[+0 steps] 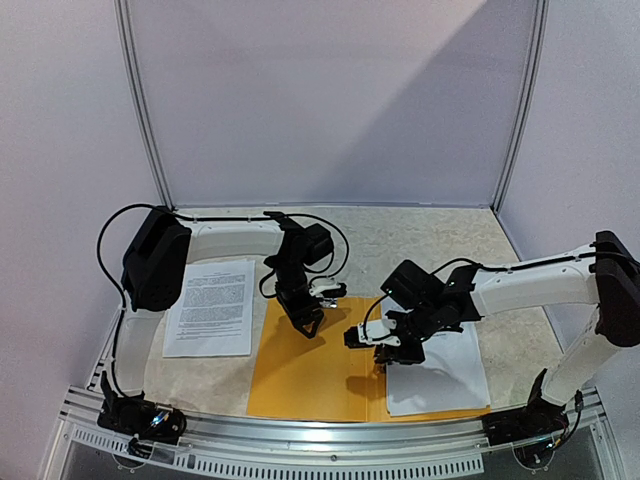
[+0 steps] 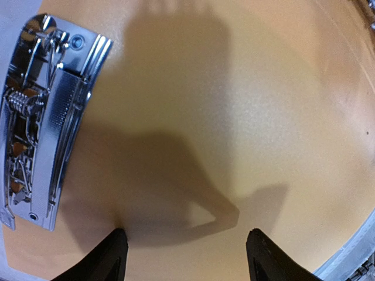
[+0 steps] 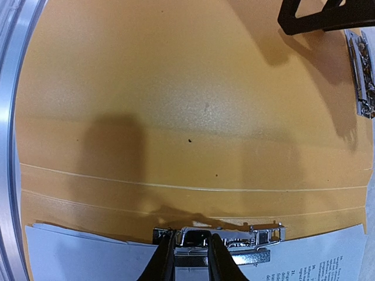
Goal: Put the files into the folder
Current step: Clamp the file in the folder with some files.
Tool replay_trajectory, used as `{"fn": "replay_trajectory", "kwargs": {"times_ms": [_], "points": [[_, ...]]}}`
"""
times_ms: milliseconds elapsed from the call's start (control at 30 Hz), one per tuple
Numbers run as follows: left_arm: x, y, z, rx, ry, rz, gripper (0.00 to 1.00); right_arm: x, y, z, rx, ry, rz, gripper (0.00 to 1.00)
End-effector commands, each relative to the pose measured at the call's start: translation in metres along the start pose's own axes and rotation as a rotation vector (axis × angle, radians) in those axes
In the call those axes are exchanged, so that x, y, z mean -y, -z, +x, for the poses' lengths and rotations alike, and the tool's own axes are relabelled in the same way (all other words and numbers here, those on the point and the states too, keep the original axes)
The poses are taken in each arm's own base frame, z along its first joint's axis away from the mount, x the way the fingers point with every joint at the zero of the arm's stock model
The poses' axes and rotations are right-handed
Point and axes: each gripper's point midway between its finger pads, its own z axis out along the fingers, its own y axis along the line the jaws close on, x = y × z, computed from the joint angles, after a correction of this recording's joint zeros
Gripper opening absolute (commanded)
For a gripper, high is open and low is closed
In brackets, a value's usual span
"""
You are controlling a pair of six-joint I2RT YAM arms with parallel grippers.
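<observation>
Your folder (image 1: 300,385) lies open, long axis 9 to 3, its near edge at the table's (image 1: 420,235) front rail (image 1: 330,432). Files (image 1: 440,375) cover its 3 o'clock leaf, and one sheet (image 1: 212,305) lies just off its 9 o'clock edge. Your left gripper (image 2: 186,234) hangs with jaws apart over bare orange. Your right gripper's (image 3: 190,240) narrow jaws flank the clip (image 3: 258,235); whether they pinch it cannot be told.

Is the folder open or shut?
Open: the folder lies spread flat, its orange inside and metal clip showing.
</observation>
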Motion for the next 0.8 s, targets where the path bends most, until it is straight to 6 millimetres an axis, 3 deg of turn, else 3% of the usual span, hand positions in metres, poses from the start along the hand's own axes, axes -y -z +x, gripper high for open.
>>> {"fn": "replay_trajectory", "kwargs": {"times_ms": [0, 767], "points": [[-0.005, -0.029, 0.017, -0.077, 0.007, 0.005, 0.72, -0.004, 0.001, -0.003, -0.014, 0.002, -0.004, 0.21], [-0.004, -0.028, 0.018, -0.082, 0.003, 0.011, 0.72, 0.007, 0.013, -0.020, 0.027, 0.006, 0.034, 0.27]]}}
